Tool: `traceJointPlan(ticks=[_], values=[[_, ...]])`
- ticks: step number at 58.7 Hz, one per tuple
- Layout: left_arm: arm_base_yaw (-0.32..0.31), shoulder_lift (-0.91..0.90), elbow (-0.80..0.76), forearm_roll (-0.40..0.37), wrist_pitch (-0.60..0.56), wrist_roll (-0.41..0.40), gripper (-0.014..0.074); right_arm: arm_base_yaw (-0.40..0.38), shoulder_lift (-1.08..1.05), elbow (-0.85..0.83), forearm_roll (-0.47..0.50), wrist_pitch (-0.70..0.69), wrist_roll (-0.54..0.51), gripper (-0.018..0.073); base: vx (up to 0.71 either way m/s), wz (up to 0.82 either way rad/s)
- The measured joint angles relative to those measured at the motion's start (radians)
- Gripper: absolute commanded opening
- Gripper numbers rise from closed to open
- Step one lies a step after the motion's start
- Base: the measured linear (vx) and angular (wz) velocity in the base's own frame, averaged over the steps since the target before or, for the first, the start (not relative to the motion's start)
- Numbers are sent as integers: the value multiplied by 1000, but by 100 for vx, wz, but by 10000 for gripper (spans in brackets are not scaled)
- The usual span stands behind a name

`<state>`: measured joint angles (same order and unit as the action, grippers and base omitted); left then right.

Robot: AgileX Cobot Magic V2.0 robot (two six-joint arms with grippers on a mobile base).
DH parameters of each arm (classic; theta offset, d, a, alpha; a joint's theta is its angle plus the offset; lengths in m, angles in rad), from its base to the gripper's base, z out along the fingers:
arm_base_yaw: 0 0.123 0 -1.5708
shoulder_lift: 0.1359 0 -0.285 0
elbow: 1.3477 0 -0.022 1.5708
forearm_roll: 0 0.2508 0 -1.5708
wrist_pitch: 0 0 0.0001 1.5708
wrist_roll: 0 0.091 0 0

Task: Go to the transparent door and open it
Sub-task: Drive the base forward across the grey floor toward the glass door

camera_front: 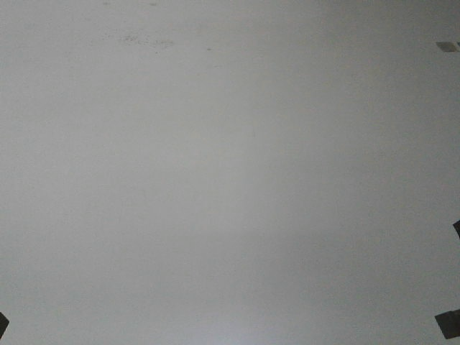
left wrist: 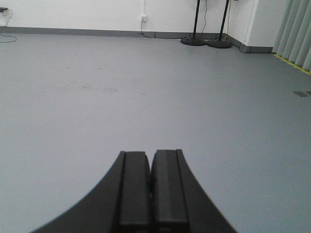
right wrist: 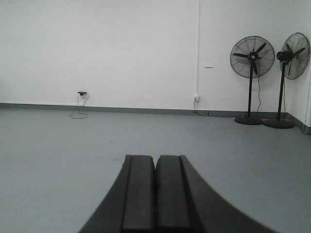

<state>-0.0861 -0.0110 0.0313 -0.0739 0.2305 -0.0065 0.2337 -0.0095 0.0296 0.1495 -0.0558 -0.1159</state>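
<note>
left tool (left wrist: 150,156) and right tool (right wrist: 155,159) are sitting fully closed, gripping nothing. Front camera is showing blurry grey floor (camera_front: 230,172), dark patches (camera_front: 449,323) cut off at edges.

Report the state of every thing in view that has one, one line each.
Left gripper: shut, holding nothing.
Right gripper: shut, holding nothing.
Front-facing fan: upright; blades sharp, so it seems to be off.
Angled fan: upright, head turned aside; it also seems to be off.
Door: not in any view, so its state cannot be told.
</note>
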Motion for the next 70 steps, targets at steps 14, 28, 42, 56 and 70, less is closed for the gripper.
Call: traceJointPlan(ticks=[14, 28, 42, 56, 70], values=[[0, 0, 0, 0, 0, 0, -6, 0, 0, 0, 0, 0, 0, -9, 26, 10], [0, 0, 0, 0, 0, 0, -6, 0, 0, 0, 0, 0, 0, -9, 32, 12], [0, 0, 0, 0, 0, 0, -6, 0, 0, 0, 0, 0, 0, -9, 37, 14], [0, 0, 0, 0, 0, 0, -6, 0, 0, 0, 0, 0, 0, -9, 40, 14], [0, 0, 0, 0, 0, 0, -6, 0, 0, 0, 0, 0, 0, -9, 41, 12]])
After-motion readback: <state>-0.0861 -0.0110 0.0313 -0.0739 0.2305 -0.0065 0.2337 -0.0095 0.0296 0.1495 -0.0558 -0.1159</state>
